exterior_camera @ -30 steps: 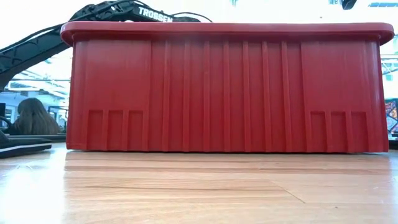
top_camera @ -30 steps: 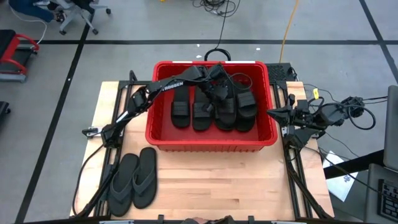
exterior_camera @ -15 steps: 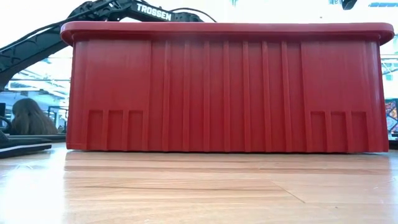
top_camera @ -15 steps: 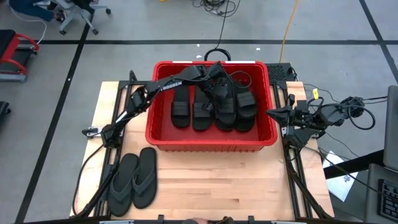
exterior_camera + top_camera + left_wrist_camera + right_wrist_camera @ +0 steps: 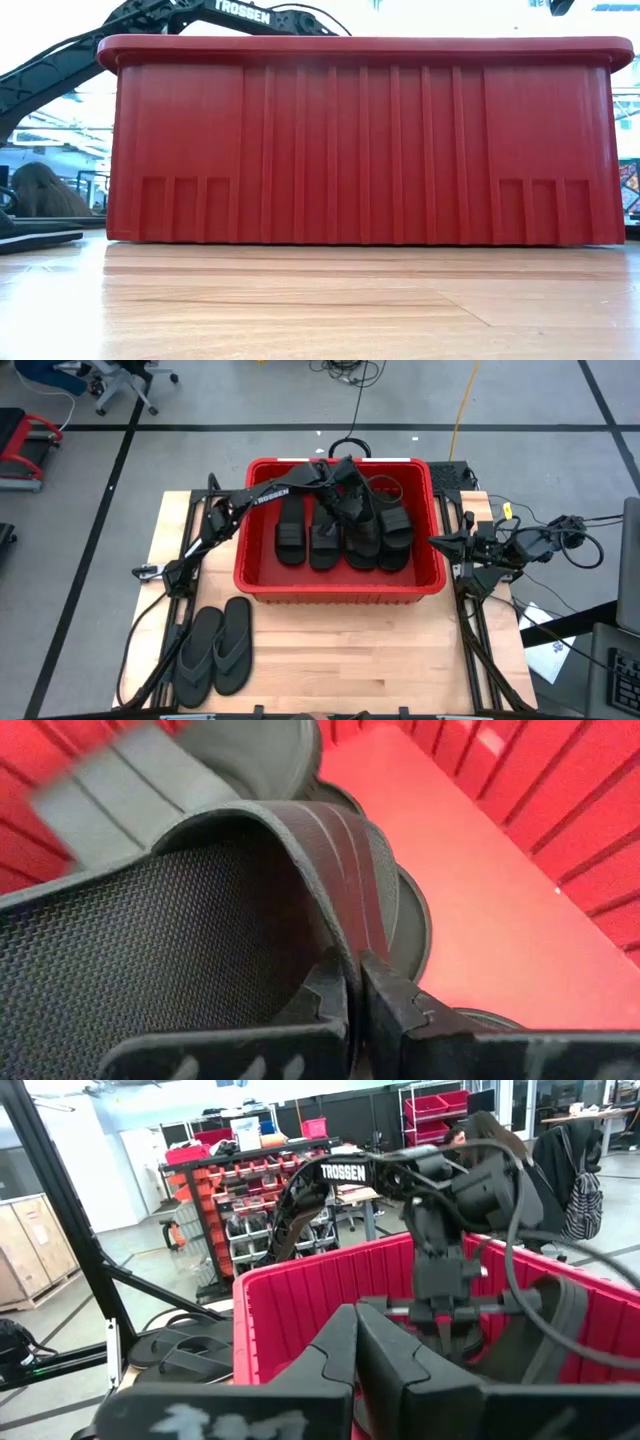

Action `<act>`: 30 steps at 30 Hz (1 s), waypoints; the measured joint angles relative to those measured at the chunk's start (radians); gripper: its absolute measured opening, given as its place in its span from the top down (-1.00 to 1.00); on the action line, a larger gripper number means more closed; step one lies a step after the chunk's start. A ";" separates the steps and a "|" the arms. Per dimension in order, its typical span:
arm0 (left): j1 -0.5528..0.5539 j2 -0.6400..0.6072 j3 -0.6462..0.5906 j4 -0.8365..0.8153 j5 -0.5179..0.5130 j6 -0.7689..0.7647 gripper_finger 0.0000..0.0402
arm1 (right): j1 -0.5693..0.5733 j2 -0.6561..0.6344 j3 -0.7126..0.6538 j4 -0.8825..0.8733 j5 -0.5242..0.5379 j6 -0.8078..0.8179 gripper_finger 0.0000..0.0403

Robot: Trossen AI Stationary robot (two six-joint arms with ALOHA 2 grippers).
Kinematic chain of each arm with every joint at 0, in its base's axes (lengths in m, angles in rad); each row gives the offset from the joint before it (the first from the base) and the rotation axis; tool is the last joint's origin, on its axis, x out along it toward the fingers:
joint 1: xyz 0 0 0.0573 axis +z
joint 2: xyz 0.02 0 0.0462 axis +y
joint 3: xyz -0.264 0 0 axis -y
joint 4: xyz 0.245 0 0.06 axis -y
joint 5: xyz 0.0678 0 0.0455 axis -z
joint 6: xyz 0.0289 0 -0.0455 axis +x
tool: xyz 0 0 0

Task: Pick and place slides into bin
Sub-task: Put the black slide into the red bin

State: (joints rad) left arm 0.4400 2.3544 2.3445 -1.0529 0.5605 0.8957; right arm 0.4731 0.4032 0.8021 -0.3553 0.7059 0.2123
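While the left gripper [image 5: 352, 982] sits shut inside the bin [image 5: 340, 586], the flip-flops [image 5: 215, 650] lie near its base — long axes pointing binward — nearer than the pressed-together right gripper [image 5: 436, 542].

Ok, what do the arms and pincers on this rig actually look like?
Both arms are dark, slim, jointed links with black cables looped alongside. The left arm carries white TROSSEN lettering. The left pincer and right pincer each have two black, blocky, angular fingers.

Wooden table [image 5: 340, 660]; office chair [image 5: 120, 380]; yellow cable [image 5: 462, 405].
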 joint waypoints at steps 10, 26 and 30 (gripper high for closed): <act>-0.026 -0.024 -0.013 -0.058 0.103 -0.040 0.99 | 0.000 0.000 0.000 0.005 0.000 0.003 1.00; -0.002 -0.027 -0.264 0.155 0.068 -0.102 1.00 | 0.000 0.000 0.000 0.006 0.000 0.011 1.00; 0.003 -0.027 -0.261 0.213 0.022 -0.113 1.00 | 0.000 0.000 0.000 0.006 0.000 0.011 1.00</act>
State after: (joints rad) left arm 0.4431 2.3273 2.0834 -0.8395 0.5823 0.7823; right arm 0.4732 0.4030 0.8021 -0.3492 0.7059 0.2237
